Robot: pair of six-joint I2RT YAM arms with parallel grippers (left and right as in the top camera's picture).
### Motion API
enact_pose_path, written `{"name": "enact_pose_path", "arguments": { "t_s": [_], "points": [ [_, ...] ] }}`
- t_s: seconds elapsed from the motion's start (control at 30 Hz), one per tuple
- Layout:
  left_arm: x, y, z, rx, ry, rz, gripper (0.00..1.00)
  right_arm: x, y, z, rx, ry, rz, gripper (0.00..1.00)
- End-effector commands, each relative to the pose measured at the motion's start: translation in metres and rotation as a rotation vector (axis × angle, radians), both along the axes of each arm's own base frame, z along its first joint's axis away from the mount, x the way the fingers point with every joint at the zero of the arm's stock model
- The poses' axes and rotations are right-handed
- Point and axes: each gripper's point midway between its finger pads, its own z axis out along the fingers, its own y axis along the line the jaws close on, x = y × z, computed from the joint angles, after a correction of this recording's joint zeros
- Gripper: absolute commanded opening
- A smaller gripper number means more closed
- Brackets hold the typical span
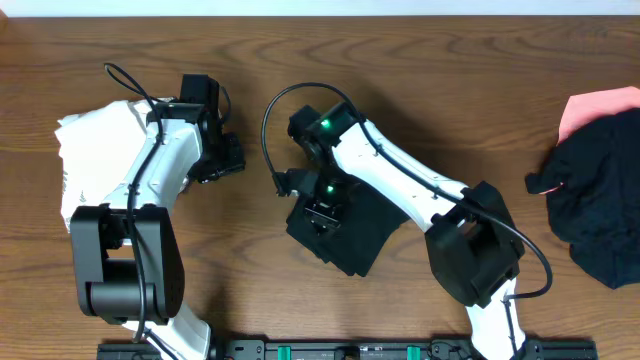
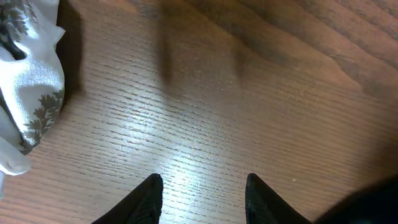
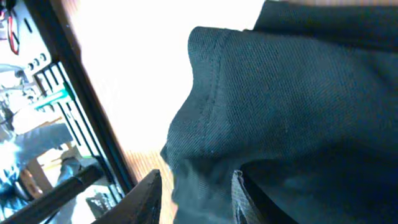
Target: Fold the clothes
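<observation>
**Overhead.** Wooden table, with a black rail along the near edge. At far left, a crumpled white garment, partly under the left arm. Left gripper just right of that cloth, over bare wood, holding nothing. Mid-table, a black shirt, bunched into a rough angular patch. Right gripper above its upper left part. At far right, a black heap of dark cloth, with a pink piece at its top edge. Well apart from both arms.

**Left wrist.** Left gripper released, with parted fingers and only wood grain between them. White garment at upper left, with a grey leaf print, not touching the fingers. Dark blur in the lower right corner, not identifiable.

**Right wrist.** Right gripper part open over the black shirt, with a stitched hem fold running down between the fingers and cloth filling the gap. Table surface lost in glare at upper left. Beyond its edge, a blurred metal rack.
</observation>
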Motion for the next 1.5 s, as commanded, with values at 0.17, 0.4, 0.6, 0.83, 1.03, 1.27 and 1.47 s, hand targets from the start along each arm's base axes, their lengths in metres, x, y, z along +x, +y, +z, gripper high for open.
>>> {"name": "enact_pose_path", "arguments": {
  "t_s": [0.17,0.4,0.6,0.83,1.03,1.27,1.47],
  "points": [
    [-0.001,0.005,-0.002,0.018,0.007,-0.01,0.44,0.013,-0.006,0.005,0.055,0.018,-0.049,0.36],
    [-0.001,0.005,-0.002,0.018,0.007,-0.01,0.44,0.028,-0.006,0.023,0.123,-0.003,-0.128,0.23],
    [-0.001,0.005,-0.002,0.018,0.007,-0.01,0.44,0.005,0.037,0.051,0.349,0.157,-0.14,0.01],
    [-0.002,0.005,-0.002,0.018,0.008,-0.01,0.44,-0.01,0.066,0.067,0.356,0.312,-0.3,0.01],
    [-0.002,0.005,-0.002,0.018,0.01,-0.01,0.44,-0.016,0.068,0.065,0.325,0.361,-0.346,0.01],
    [-0.002,0.005,-0.002,0.018,0.011,-0.01,0.44,-0.024,0.066,0.034,0.311,0.444,-0.415,0.01],
    [-0.002,0.005,-0.002,0.018,0.011,-0.01,0.44,-0.037,0.055,-0.002,0.286,0.492,-0.451,0.01]
  ]
}}
